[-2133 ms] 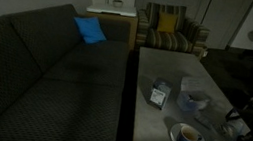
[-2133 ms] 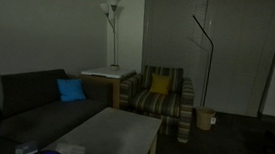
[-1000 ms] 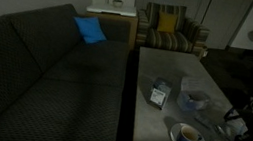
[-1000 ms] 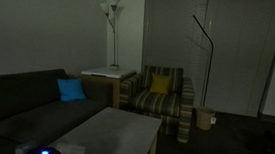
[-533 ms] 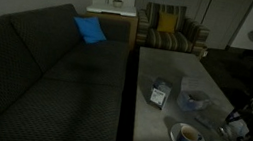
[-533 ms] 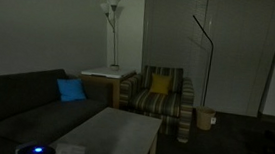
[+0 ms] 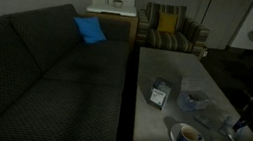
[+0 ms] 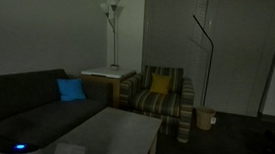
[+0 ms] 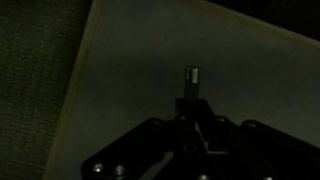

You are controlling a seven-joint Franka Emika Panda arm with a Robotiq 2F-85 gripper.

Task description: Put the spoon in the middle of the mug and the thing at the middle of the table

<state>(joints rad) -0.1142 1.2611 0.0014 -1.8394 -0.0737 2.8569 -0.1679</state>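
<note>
Your gripper [image 9: 192, 110] hangs over the long, smooth pale grey table [image 7: 158, 60]. Mid-table stand the rounded mug [image 7: 195, 99] and the dark upright rectangular block [image 7: 160, 94], just apart. Jaws pressed together pinch the thin spoon [image 9: 190, 76].

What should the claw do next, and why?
Probably carry its load toward the gap between the mug and the dark block. The claw is shut on a thin handle, seemingly the spoon, over the table, away from both.

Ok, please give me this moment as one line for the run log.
tool: shut on spoon | position: over table | block: upright on table, apart from tool
</note>
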